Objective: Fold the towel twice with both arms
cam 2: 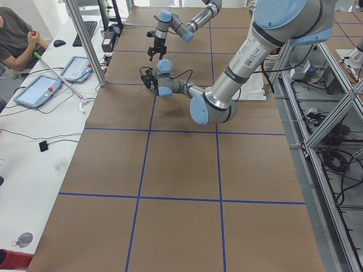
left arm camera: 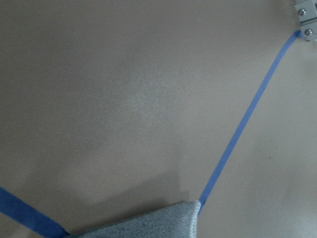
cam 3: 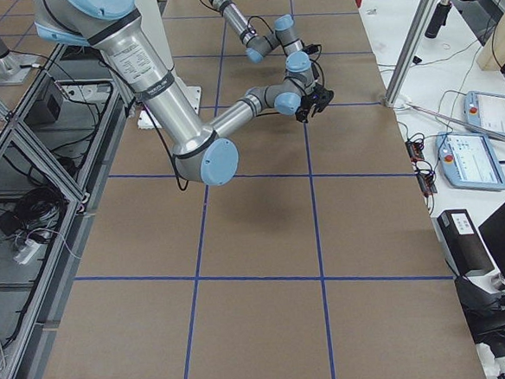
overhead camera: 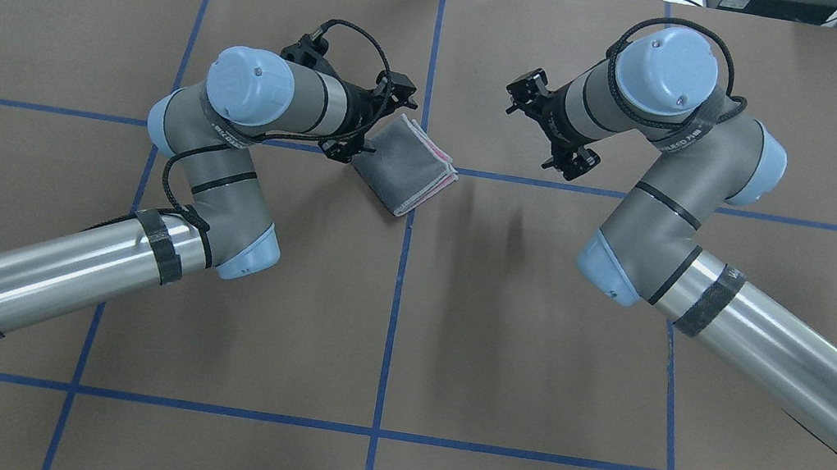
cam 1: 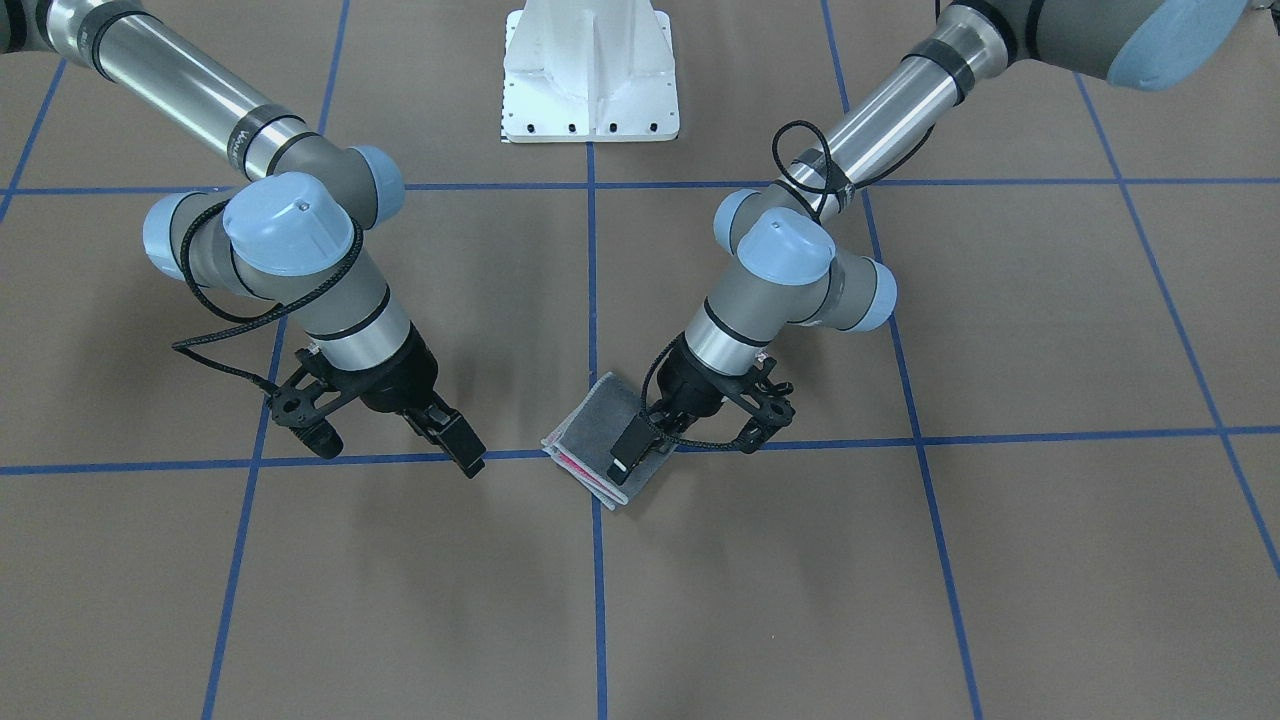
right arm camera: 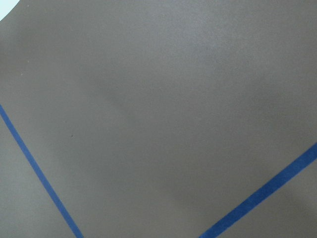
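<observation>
The towel (cam 1: 588, 432) lies flat on the brown table, folded into a small square with its grey face up and pink showing between the layers at one edge. It also shows from above (overhead camera: 401, 168), lying across the centre tape line. My left gripper (cam 1: 622, 462) points down over the towel's edge. Its jaws are open, and it does not grip the cloth. My right gripper (cam 1: 470, 460) hangs over bare table, apart from the towel; its jaws are open too. The left wrist view catches one grey towel corner (left arm camera: 148, 225).
Blue tape lines (overhead camera: 395, 306) form a grid on the table. The white pedestal base (cam 1: 590, 70) stands at the robot's side. Beyond the far edge in the side view, a seated person (cam 2: 17, 34) and control tablets (cam 2: 37, 90) occupy a white bench.
</observation>
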